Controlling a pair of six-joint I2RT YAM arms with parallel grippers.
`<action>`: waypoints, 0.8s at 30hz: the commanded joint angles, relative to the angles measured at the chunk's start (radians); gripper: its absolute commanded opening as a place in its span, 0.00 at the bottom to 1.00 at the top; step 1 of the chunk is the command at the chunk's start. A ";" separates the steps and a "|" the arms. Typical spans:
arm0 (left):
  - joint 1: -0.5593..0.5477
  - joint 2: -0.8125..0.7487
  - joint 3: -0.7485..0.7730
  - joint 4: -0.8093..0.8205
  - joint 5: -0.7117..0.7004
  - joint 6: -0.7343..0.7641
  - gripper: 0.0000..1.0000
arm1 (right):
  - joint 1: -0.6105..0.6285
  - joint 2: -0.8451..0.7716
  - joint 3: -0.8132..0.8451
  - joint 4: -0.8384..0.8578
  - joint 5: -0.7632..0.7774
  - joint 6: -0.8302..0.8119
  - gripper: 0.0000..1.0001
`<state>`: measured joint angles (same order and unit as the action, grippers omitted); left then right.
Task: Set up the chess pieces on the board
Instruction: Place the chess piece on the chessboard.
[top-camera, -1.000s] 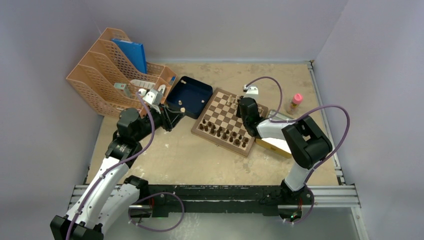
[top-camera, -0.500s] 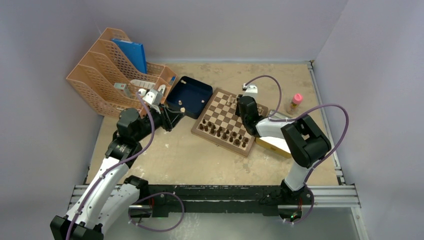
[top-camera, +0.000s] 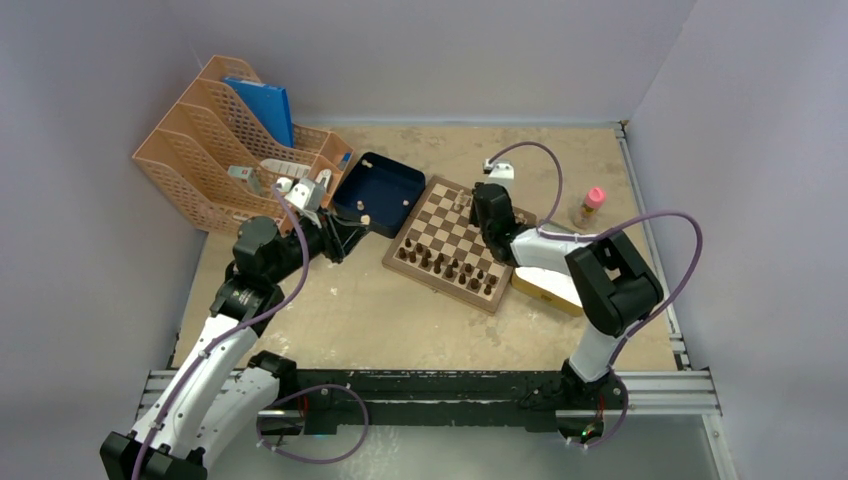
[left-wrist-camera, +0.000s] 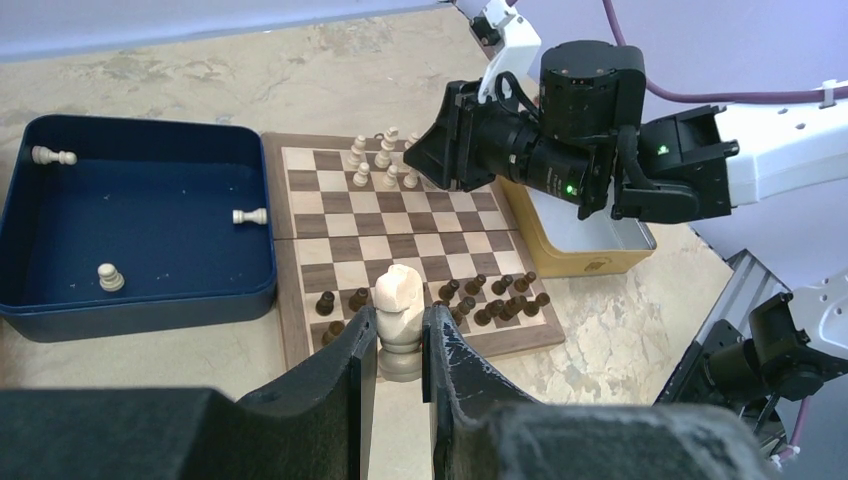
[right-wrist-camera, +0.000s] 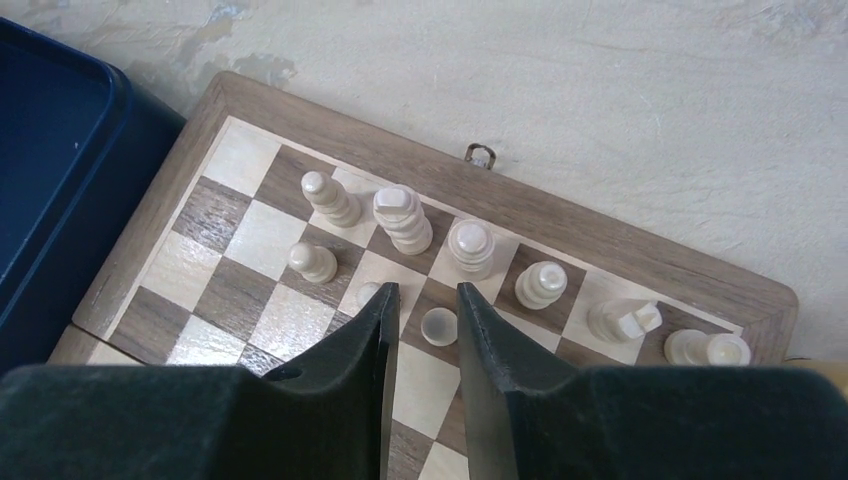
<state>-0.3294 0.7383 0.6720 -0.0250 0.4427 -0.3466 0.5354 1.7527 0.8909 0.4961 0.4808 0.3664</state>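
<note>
Here, a pale beige carved knight (left-wrist-camera: 399, 298) is clenched between the left gripper's (left-wrist-camera: 400, 340) fingers, the checkered board (left-wrist-camera: 420, 230) is seen beyond them, a round-headed beige pawn (right-wrist-camera: 438, 325) is bracketed, ungripped, by the right gripper's (right-wrist-camera: 422, 305) parted fingers on it.

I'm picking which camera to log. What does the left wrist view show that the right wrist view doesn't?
Left wrist only: the left gripper shut on a light piece, three light pieces lying in the tray, the dark pieces on the near side of the board, the tin and the right arm.
Right wrist only: the right gripper, jaws slightly apart around a pawn on the board, and the latch on the frame.
Both: the board, its far-side light pieces and part of the tray.
</note>
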 joint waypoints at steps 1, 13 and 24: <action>0.003 -0.016 0.020 0.057 0.049 0.055 0.00 | -0.006 -0.094 0.054 -0.075 0.028 0.022 0.31; 0.003 0.031 -0.055 0.250 0.553 0.319 0.00 | -0.004 -0.311 0.172 -0.212 -0.490 -0.015 0.40; 0.001 0.086 -0.012 0.258 0.631 0.413 0.00 | 0.010 -0.532 0.105 -0.163 -1.107 0.009 0.57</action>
<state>-0.3294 0.8146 0.6186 0.1764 1.0180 0.0063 0.5358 1.2530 0.9752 0.3500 -0.4053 0.3801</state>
